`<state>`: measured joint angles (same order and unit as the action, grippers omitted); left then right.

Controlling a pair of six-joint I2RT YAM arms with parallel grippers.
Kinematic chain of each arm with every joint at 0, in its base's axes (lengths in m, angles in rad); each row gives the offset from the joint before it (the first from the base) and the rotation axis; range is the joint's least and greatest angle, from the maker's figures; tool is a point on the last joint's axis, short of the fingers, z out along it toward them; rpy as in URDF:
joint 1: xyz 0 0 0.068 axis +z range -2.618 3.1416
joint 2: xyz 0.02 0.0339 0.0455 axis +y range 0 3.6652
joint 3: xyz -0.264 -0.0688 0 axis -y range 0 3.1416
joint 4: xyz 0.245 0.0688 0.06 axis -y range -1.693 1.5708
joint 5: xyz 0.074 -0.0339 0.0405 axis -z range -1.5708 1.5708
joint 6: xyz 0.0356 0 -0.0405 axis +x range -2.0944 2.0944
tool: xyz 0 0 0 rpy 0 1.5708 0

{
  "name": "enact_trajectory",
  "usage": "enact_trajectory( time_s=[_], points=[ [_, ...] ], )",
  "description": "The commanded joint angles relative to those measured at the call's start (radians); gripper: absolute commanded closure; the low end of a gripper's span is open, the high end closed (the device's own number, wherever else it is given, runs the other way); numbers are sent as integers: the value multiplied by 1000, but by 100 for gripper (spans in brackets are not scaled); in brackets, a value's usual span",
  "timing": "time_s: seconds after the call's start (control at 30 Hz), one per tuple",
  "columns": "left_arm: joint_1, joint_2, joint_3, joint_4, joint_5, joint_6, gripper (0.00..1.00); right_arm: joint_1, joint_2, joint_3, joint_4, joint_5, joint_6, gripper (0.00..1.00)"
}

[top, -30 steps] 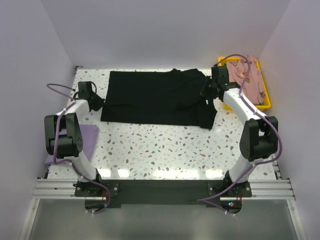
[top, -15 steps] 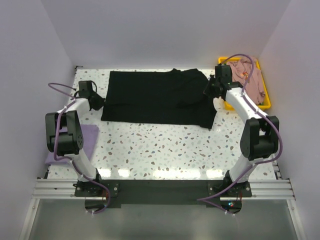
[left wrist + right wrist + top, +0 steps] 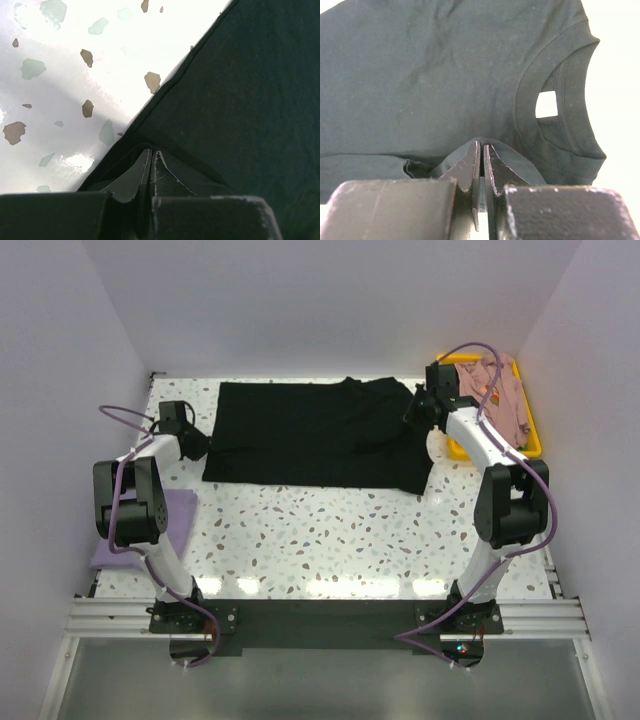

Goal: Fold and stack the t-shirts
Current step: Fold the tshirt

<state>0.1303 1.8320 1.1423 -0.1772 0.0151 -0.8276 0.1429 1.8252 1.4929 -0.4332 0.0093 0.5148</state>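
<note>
The black t-shirt [image 3: 310, 435] lies spread flat across the far half of the table, collar toward the right. My left gripper [image 3: 203, 445] is shut on its left hem; in the left wrist view the closed tips [image 3: 151, 152] pinch a fold of the black cloth [image 3: 240, 90]. My right gripper [image 3: 413, 416] is shut on the shirt's right end beside the collar. The right wrist view shows the tips [image 3: 482, 145] pinching raised cloth [image 3: 430, 65], with the white label [image 3: 546, 104] inside the neck. A lavender t-shirt [image 3: 175, 515] lies at the left edge. A dusty-pink t-shirt [image 3: 500, 400] sits in the bin.
The yellow plastic bin [image 3: 535, 445] stands at the far right corner, right behind my right arm. White walls close in the table on three sides. Bare speckled tabletop [image 3: 320, 535] stretches between the black shirt and the arm bases.
My right gripper has moved slightly toward the far wall, drawing the shirt's right end with it. My left gripper has barely shifted.
</note>
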Motion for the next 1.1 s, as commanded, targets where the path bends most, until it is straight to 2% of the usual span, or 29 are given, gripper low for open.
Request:
enact_trajectory(
  time_s=[0.0, 0.67, 0.77, 0.87, 0.9, 0.93, 1.0, 1.07],
  points=[
    [5, 6, 39, 25, 3, -5, 98, -6, 0, 49, 30, 11, -15, 100],
    [22, 1, 39, 30, 8, -8, 97, -17, 69, 119, 34, -2, -35, 100],
    [22, 4, 36, 54, 28, 1, 89, -22, 82, 112, 37, 1, -38, 100],
    [23, 7, 37, 71, 40, 13, 71, -26, 98, 110, 42, -2, -38, 100],
    [23, 4, 34, 83, 43, 15, 60, -28, 103, 110, 45, -2, -39, 100],
    [23, -8, 22, 90, 46, 19, 55, -28, 108, 115, 45, -3, -39, 100],
    [25, -25, 11, 93, 43, 19, 48, -32, 129, 127, 42, -8, -44, 100],
    [25, -53, -9, 93, 43, 21, 48, -31, 155, 153, 33, -8, -51, 100]
  ],
)
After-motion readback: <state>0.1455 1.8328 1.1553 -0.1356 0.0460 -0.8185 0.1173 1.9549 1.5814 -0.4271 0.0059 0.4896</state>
